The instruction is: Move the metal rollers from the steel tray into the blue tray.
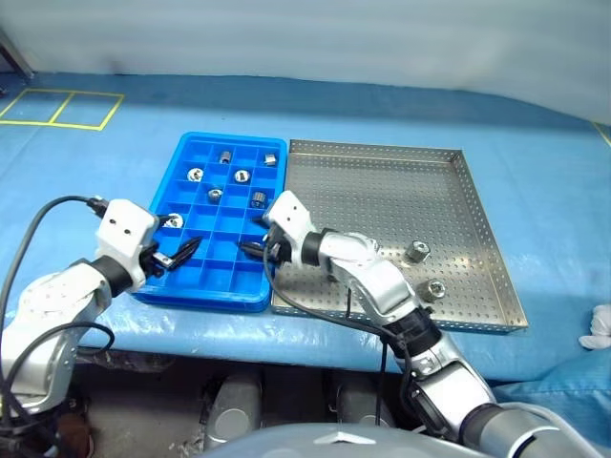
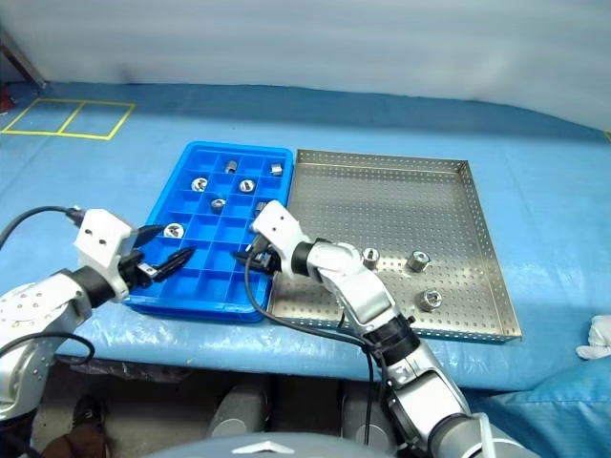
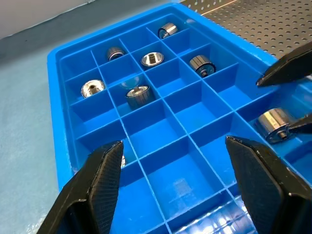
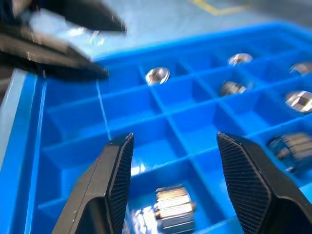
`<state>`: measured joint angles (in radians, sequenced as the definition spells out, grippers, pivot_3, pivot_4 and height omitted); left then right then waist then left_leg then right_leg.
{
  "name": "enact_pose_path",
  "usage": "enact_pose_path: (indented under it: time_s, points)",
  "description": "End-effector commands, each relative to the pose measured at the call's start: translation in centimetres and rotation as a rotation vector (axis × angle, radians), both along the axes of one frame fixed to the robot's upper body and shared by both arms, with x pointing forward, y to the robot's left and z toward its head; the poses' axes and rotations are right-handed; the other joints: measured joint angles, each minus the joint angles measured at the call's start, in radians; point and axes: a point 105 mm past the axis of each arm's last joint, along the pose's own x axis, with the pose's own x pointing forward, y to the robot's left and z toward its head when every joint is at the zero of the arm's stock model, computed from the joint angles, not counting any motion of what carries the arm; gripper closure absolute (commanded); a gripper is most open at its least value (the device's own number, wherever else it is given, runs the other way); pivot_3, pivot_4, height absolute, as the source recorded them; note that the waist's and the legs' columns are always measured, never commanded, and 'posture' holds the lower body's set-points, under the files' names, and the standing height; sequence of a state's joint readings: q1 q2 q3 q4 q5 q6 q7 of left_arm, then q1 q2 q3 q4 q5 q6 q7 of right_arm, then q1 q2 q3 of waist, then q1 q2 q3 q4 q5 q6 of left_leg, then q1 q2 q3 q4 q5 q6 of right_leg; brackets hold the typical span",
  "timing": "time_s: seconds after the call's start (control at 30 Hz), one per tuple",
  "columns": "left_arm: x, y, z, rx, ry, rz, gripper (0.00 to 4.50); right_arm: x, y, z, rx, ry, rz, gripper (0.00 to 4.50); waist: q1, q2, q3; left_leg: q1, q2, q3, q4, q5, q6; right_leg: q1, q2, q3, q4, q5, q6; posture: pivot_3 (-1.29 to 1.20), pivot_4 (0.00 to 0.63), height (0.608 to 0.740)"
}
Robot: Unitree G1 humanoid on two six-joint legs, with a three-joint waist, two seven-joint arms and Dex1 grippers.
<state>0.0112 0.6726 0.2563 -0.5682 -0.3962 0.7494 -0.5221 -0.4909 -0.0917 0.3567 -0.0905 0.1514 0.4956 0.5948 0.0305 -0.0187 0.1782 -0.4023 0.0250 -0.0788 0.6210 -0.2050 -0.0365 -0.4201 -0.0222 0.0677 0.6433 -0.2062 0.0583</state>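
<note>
Right claw: fingers parted, nothing between them, poised over the near right corner of the blue tray, with one roller lying on its side in the compartment directly beneath, looking just released. Left claw: spread wide and empty, at the tray's near left edge, close to the right claw. Blue tray: seven further rollers in the far and left compartments, most near compartments vacant. Steel tray: touching the blue tray's right side, three rollers remaining towards its near right. Handling, judged: rollers small, rigid, dense for their size, polished and slippery, prone to rolling when on their side; best pinched across the round body, or across the flat ends where they lie sideways. Clearances: steel rim low but must be cleared; compartment walls narrow; perforated floor largely bare, giving easy approach; both trays sit near the table front edge
</note>
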Motion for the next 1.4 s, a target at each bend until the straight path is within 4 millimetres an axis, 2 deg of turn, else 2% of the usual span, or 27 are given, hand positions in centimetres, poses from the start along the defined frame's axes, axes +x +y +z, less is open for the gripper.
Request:
enact_pose_path:
  time_s: [0.03, 0.17, 0.27, 0.37, 0.5, 0.63, 0.77, 0.87, 1.1, 1.4]
  points:
    - [1.1, -3.5, 1.0, -0.066, -0.057, -0.133, 0.86, -0.2, -4.0, 3.6, 0.065, -0.122, -0.119, 1.63, 0.006, 0.0, 0.0, 0.0, 0.0, 0.0, 0.0, 0.0, 0.0, 0.0, 0.0, 0.0, 0.0, 0.0, 0.0, 0.15, 0.15, 0.74]
    - [1.7, -8.1, 1.3, -0.122, -0.065, -0.322, 0.86, -0.9, -8.3, 3.0, -0.053, -0.166, -0.225, 1.63, 0.005, -0.001, 0.0, -0.001, -0.002, 0.0, 0.001, 0.0, 0.0, 0.002, -0.002, 0.0, -0.002, 0.0, 0.001, 0.08, 0.15, 0.74]
    - [2.0, -11.7, 0.9, -0.144, -0.025, -0.482, 0.86, -2.4, -11.6, 1.6, -0.194, -0.187, -0.264, 1.63, -0.012, 0.0, 0.0, -0.001, -0.002, 0.001, 0.002, 0.0, 0.0, 0.002, -0.002, 0.0, -0.003, 0.001, 0.001, 0.02, 0.15, 0.74]
    - [1.9, -14.0, 0.5, -0.133, 0.001, -0.601, 0.86, -3.8, -13.3, 0.7, -0.256, -0.176, -0.262, 1.63, -0.042, 0.0, 0.0, -0.001, -0.002, 0.001, 0.002, 0.0, 0.0, 0.001, -0.002, 0.0, -0.002, 0.0, 0.002, -0.04, 0.15, 0.74]
    - [1.7, -16.6, -1.6, -0.048, 0.085, -0.748, 0.86, -5.0, -15.0, -0.8, -0.277, -0.107, -0.306, 1.63, -0.086, 0.0, -0.001, -0.001, -0.001, 0.001, 0.003, 0.0, 0.001, 0.001, -0.001, 0.001, -0.001, 0.0, 0.002, -0.11, 0.15, 0.74]
    - [1.8, -17.2, -3.4, 0.017, 0.136, -0.789, 0.86, -5.0, -15.8, -1.9, -0.289, -0.072, -0.366, 1.63, -0.125, 0.0, -0.001, 0.0, -0.001, 0.002, 0.006, 0.0, 0.001, 0.002, -0.001, 0.003, 0.0, 0.001, 0.003, -0.13, 0.15, 0.74]
    - [2.3, -17.3, -5.4, 0.108, 0.17, -0.788, 0.86, -4.8, -16.1, -2.1, -0.261, -0.068, -0.416, 1.63, -0.134, 0.0, -0.001, 0.0, -0.002, 0.002, 0.008, 0.0, 0.001, 0.003, 0.0, 0.003, 0.001, 0.001, 0.003, -0.16, 0.15, 0.74]
    - [2.7, -17.3, -6.2, 0.139, 0.176, -0.776, 0.86, -4.8, -16.0, -2.2, -0.257, -0.07, -0.421, 1.63, -0.14, 0.0, -0.001, 0.0, -0.002, 0.002, 0.007, 0.0, 0.001, 0.003, 0.0, 0.004, 0.0, 0.001, 0.003, -0.16, 0.15, 0.74]
    - [2.5, -17.9, -6.9, 0.118, 0.194, -0.781, 0.86, -4.6, -16.0, -2.3, -0.279, -0.086, -0.425, 1.63, -0.141, 0.0, -0.001, 0.0, -0.002, 0.001, 0.007, -0.001, 0.001, 0.003, 0.0, 0.004, 0.0, 0.001, 0.004, -0.15, 0.15, 0.74]
    - [2.5, -17.1, -7.0, 0.13, 0.19, -0.75, 0.86, -4.3, -15.6, -2.4, -0.28, -0.089, -0.411, 1.63, -0.141, 0.0, -0.001, 0.0, -0.002, 0.002, 0.007, -0.001, 0.001, 0.003, 0.0, 0.004, 0.0, 0.001, 0.004, -0.12, 0.15, 0.74]
